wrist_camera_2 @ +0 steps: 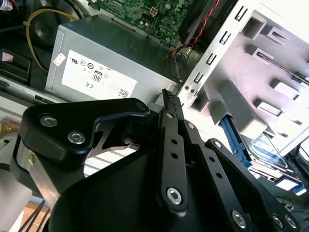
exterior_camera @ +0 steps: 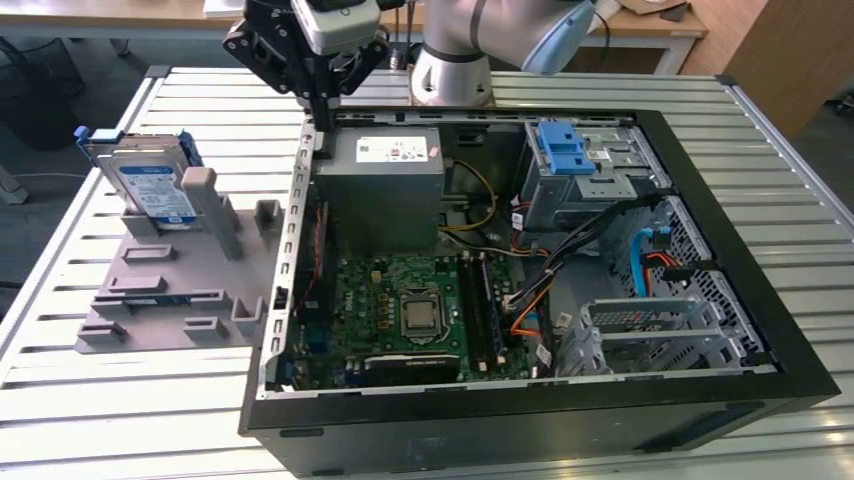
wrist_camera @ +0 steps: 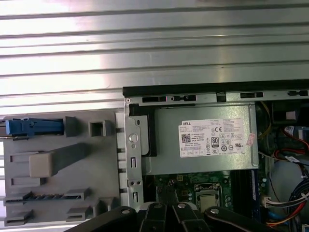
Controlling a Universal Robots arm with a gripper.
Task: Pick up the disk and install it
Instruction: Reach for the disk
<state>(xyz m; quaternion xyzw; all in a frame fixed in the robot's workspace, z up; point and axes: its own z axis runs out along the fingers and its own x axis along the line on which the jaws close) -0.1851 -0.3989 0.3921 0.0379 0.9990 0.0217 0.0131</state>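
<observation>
The disk (exterior_camera: 151,185), a silver drive with a white-and-blue label in a blue frame, stands upright on edge in a grey fixture (exterior_camera: 160,290) at the exterior view's left, beside the open computer case (exterior_camera: 534,410). In the first wrist view the disk (wrist_camera: 34,127) appears edge-on as a blue strip, and in the second wrist view the disk (wrist_camera_2: 260,145) sits behind a grey post. My gripper (exterior_camera: 322,118) hangs over the case's far corner, by the grey power-supply box (exterior_camera: 387,175), well apart from the disk. Its black fingers (wrist_camera_2: 169,104) are shut together and hold nothing; the gripper (wrist_camera: 166,210) points down.
The case lies open on a slatted metal table (exterior_camera: 200,110), with a green motherboard (exterior_camera: 414,310), cables, and a drive cage with a blue latch (exterior_camera: 563,148) at the far right. The grey fixture has several upright posts and slots.
</observation>
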